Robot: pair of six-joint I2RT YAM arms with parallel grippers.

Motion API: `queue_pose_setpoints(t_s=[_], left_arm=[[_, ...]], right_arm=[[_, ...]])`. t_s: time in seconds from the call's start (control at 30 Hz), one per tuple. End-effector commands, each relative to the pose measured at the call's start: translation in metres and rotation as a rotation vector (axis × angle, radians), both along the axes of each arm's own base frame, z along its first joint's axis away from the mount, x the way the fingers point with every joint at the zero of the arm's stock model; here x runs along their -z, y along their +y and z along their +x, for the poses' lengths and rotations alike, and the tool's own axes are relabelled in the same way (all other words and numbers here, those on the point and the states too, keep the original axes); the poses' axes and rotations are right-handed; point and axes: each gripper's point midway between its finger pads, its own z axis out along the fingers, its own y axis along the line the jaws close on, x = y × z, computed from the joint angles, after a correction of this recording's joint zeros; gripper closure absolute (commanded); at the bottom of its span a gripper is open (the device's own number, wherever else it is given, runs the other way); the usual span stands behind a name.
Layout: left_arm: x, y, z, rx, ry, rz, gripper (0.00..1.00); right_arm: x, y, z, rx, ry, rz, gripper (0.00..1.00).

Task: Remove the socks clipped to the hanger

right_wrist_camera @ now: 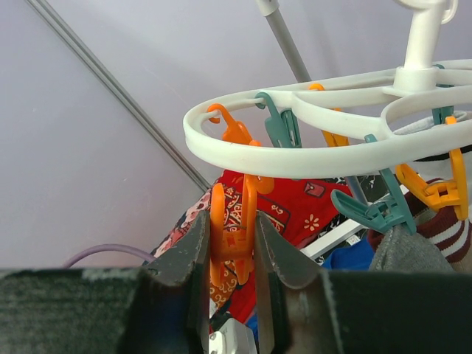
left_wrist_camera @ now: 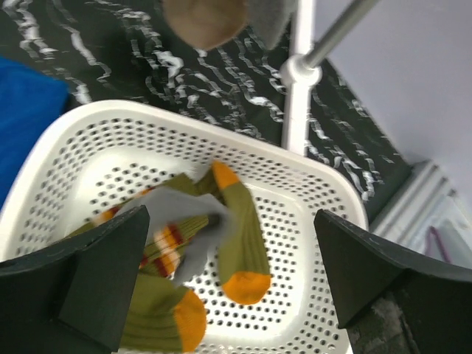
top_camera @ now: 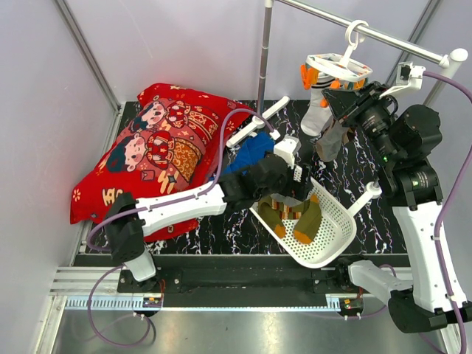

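- The left gripper [left_wrist_camera: 232,274] hung over the white perforated basket [left_wrist_camera: 313,192] with its jaws spread wide and nothing between them.
- Two olive-green socks with orange toes [left_wrist_camera: 237,232] lay in the basket. A pale grey sock [left_wrist_camera: 181,225] showed blurred above them, and I could not tell whether it rested on them.
- The right gripper [right_wrist_camera: 232,265] was raised at the hanger [right_wrist_camera: 310,158], its jaws closed narrowly on an orange peg [right_wrist_camera: 232,240] dangling from the outer ring.
- The hanger hung by its hook from the metal rail [top_camera: 391,35] at the far right.
- A grey sock [right_wrist_camera: 404,251] was clipped in a teal peg [right_wrist_camera: 376,212], with a white sock with dark bands [right_wrist_camera: 442,230] just beside it.
- A blue cloth [top_camera: 251,151] lay near the basket, beside a red printed cushion [top_camera: 162,140].
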Motion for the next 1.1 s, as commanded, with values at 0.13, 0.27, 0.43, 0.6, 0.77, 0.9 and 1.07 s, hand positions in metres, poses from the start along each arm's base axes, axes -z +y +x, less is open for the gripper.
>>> queue_pose_setpoints(t_s=[0.13, 0.27, 0.43, 0.6, 0.77, 0.9, 1.07], left_arm=[[0.008, 0.019, 0.006, -0.134, -0.076, 0.183, 0.01], [-0.027, -0.002, 0.012, -0.071, -0.201, 0.068, 0.01], [-0.069, -0.025, 0.038, -0.023, -0.367, -0.006, 0.01], [-0.108, -0.052, 0.060, 0.028, -0.471, -0.121, 0.01], [-0.110, -0.074, 0.076, 0.084, -0.505, -0.130, 0.02], [-0.114, -0.088, 0.074, 0.132, -0.513, -0.196, 0.21], [-0.118, -0.094, 0.078, 0.146, -0.465, -0.226, 0.76]], right_arm=[[-0.032, 0.004, -0.024, -0.055, -0.092, 0.043, 1.00], [-0.034, 0.004, -0.027, -0.060, -0.088, 0.064, 1.00], [-0.025, 0.006, -0.021, -0.068, -0.040, 0.144, 1.00], [-0.023, 0.003, -0.016, -0.046, -0.021, 0.193, 1.00], [-0.023, 0.004, -0.018, -0.055, -0.018, 0.219, 1.00], [-0.019, 0.004, -0.018, -0.055, -0.006, 0.232, 1.00], [-0.014, 0.008, -0.020, -0.081, 0.008, 0.227, 0.99]])
